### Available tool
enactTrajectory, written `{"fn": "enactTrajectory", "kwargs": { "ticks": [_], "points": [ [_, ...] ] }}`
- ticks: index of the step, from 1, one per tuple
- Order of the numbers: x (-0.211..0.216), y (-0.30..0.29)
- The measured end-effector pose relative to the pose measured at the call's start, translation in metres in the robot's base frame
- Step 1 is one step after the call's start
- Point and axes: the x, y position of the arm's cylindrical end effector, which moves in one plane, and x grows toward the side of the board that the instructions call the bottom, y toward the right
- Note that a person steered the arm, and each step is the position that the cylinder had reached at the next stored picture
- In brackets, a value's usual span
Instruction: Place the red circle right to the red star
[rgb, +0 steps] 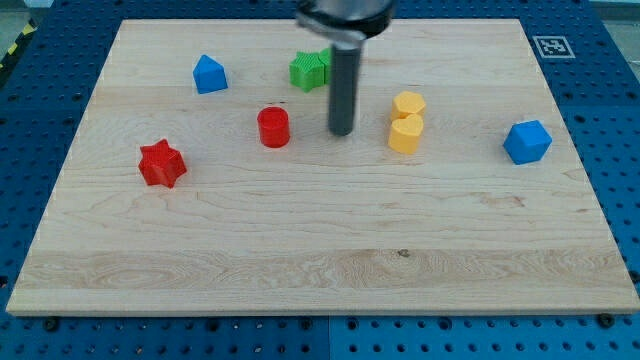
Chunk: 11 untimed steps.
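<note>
Pale wood board (320, 250) on a blue perforated table (40, 60), filling most of the view; black-and-white tag (552, 45) at the board's top right corner. Dark rod (344, 85) down from the view's top centre, upright, tip (342, 133) on the board. No fingers on this arm: just the bare rod, holding nothing. Tip just right of the red circle (273, 127), with a narrow gap of bare wood between, not touching. Tip left of the yellow pair, a similar gap there. Blue block (527, 141), faceted, far right, well apart from everything else. Second blue block (209, 74), house-like with a peaked top, upper left. Red star (162, 164) at the left, lower than the red circle and to its left; the two well apart, bare wood between. Red circle thus up and right of the red star, not level with it. Two green blocks at top centre: a star in full view, and a second one touching its right side, partly hidden behind the rod. Two yellow blocks right of centre, one (408, 103) above the other (404, 135), touching or nearly so; shapes rounded, cannot tell more.
</note>
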Motion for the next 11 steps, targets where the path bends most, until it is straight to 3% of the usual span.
{"fn": "enactTrajectory", "kwargs": {
  "ticks": [1, 3, 4, 6, 7, 8, 9, 11],
  "points": [
    [0.040, -0.056],
    [-0.030, 0.017],
    [-0.046, -0.007],
    [-0.025, -0.120],
    [-0.044, -0.113],
    [-0.069, -0.046],
    [-0.060, 0.000],
    [0.005, -0.078]
  ]
}}
